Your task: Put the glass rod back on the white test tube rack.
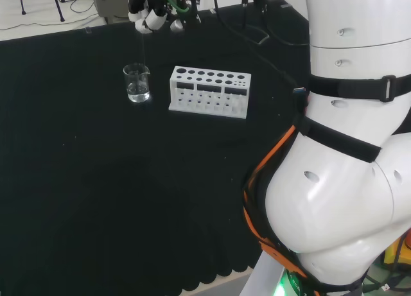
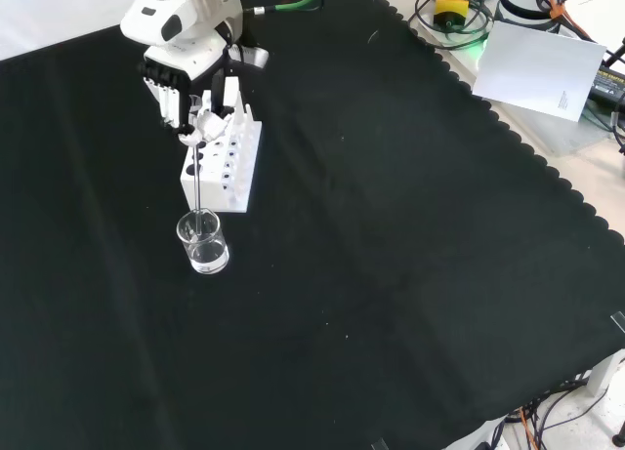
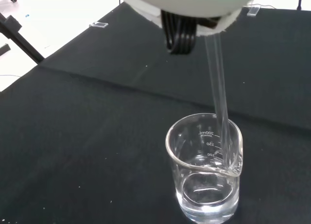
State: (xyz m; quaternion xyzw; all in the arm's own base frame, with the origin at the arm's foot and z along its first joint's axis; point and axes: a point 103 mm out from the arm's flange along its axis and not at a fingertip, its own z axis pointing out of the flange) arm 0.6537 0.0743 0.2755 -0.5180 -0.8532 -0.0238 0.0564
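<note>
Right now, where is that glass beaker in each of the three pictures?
Head view: the beaker stands upper left of centre, left of the white test tube rack.
Front view: the beaker stands left of centre, just below the rack.
Wrist view: the beaker is close, low in the picture.
Shared landmark: the glass rod dips into it.

The surface (image 2: 391, 274) is covered in black cloth with a scalloped edge. The rack (image 1: 210, 91) is white, with rows of dark round holes on top and dark slots along its side. The beaker (image 3: 204, 168) is clear glass with white printed marks and holds clear liquid. The rod (image 3: 218, 97) is clear glass as well. The robot hand (image 2: 190, 84) is black and white. The arm (image 1: 347, 148) is white with black straps and an orange cable. A white sheet (image 2: 537, 67) lies beyond the cloth.
</note>
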